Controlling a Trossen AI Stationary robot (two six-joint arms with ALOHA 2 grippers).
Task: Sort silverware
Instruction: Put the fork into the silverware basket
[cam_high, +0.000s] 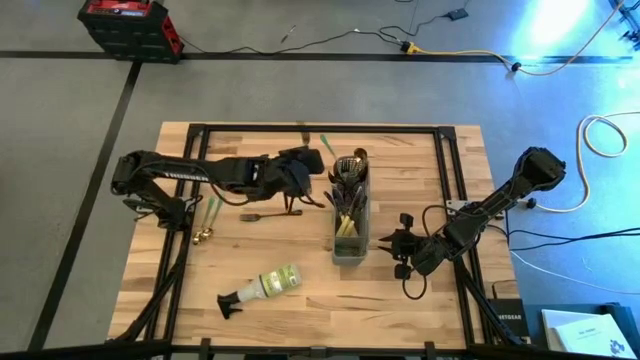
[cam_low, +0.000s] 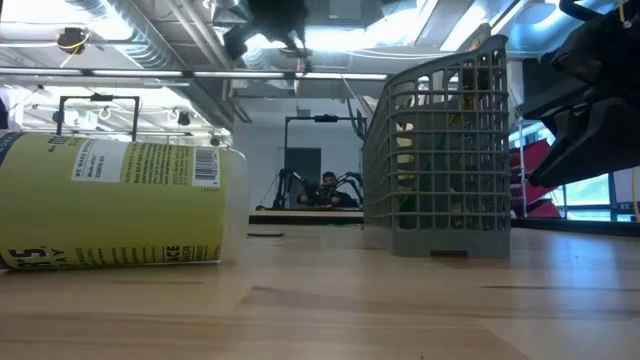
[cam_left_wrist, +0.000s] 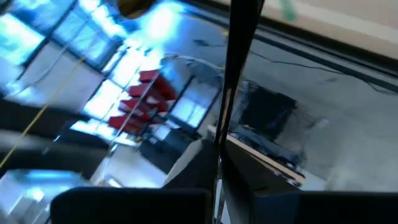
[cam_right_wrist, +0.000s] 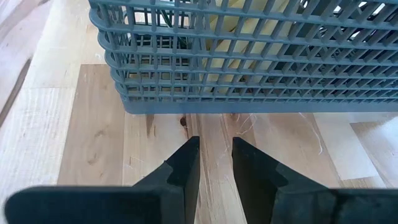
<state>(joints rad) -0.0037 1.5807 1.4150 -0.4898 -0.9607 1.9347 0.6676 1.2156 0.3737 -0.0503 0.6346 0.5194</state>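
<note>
While the left gripper is clenched on a dark utensil beside the caddy, carry it upright over the matching compartment; lower before releasing; right gripper, slightly parted and empty, waits near the caddy on the worktop.

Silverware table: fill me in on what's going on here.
The left gripper, shut on a dark utensil, hangs beside the grey mesh caddy, which already holds several pieces. More silverware lies loose on the table. The right gripper waits low by the caddy's other side, holding nothing.
</note>
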